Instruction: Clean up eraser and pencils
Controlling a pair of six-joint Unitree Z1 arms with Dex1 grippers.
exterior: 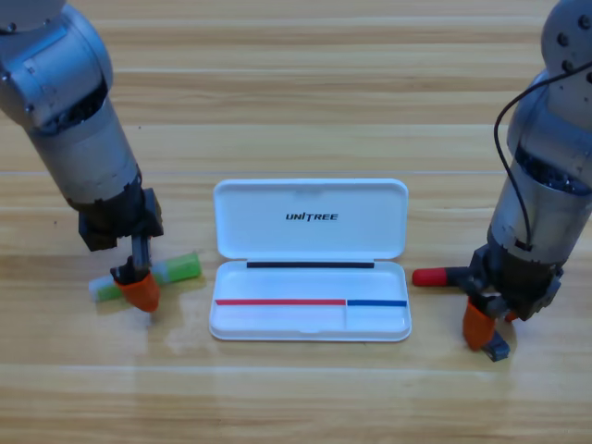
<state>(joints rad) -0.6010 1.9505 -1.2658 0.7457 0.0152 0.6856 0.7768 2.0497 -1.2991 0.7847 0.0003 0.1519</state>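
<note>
Seen from above, a wooden table fills the view, with a white case lying open at its centre. The lid, printed with the word UNITREE, is folded back toward the far edge, and the shallow tray sits nearer the viewer.

The left arm comes in from the upper left corner and reaches down to the table left of the case. Its left gripper points downward right over the pale pencil with a green end. This pencil lies almost flat across the table, its green end pointing toward the case and stopping just short of it, its pale end sticking out on the gripper's left side. The orange jaws sit on the middle of the pencil, but whether they pinch it or merely stand around it cannot be told from above.

The right arm comes in from the upper right corner and reaches down right of the case. Its right gripper hangs low over the table. The red-and-black marker lies just beside the case's right edge, its red end toward the case, its other end hidden under the gripper body. A small dark eraser shows at the jaw tip, touching it. Whether these jaws are spread or pressed together cannot be told.
</note>
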